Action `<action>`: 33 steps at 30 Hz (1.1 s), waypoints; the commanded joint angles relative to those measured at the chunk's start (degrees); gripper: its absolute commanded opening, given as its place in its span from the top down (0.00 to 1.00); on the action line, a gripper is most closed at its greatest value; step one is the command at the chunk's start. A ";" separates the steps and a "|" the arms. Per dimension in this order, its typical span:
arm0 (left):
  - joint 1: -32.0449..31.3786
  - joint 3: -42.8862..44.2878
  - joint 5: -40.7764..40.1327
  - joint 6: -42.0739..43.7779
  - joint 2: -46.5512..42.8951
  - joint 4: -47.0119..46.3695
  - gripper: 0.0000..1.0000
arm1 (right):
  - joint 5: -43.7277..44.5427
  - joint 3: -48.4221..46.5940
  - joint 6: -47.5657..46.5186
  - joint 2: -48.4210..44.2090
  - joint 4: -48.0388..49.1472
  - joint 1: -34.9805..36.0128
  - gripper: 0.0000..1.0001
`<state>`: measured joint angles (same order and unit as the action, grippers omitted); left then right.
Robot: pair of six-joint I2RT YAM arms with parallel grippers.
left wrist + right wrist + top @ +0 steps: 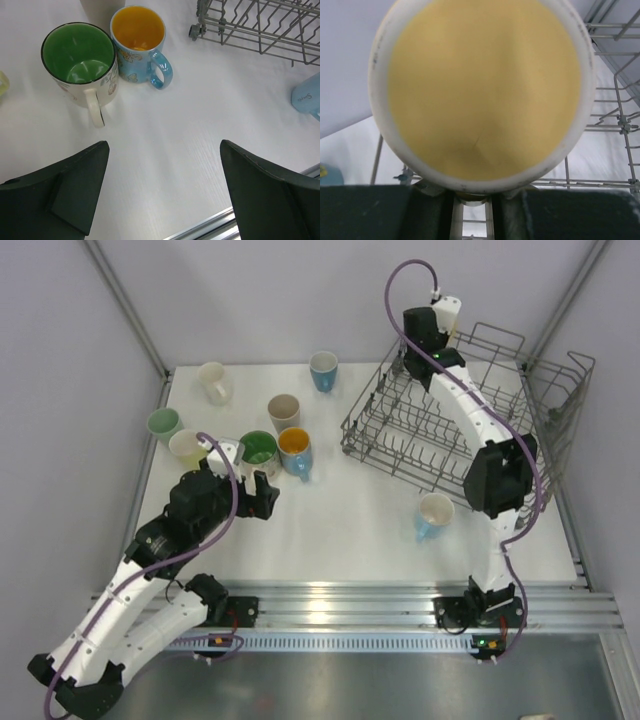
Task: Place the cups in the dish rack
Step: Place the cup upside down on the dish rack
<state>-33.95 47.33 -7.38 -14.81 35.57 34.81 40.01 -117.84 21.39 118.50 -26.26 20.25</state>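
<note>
Right claw point(444, 318) clamps a yellow-lined cup point(485, 90) at the dish rack's point(400, 472) far edge; released there, it may tip outside; left claw point(164, 147) agape

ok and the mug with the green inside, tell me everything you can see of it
The green-lined mug looks like glazed ceramic: cream outside with a faint floral print, a dark rim, and a glossy green inside, empty. It stands upright on the white table, its cream handle pointing toward the left gripper, which is open and apart from it. The blue mug with an orange inside stands close against its side; whether they touch cannot be told.
</note>
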 commanded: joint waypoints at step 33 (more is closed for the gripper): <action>-0.06 -1.37 -4.40 0.75 -1.30 -0.35 0.02 | -12.32 -0.02 2.52 11.31 12.99 -7.77 1.00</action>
<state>-33.95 45.95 -10.90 -14.81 34.52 34.92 28.05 -116.64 23.20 129.84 -19.86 13.21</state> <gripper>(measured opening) 0.982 0.163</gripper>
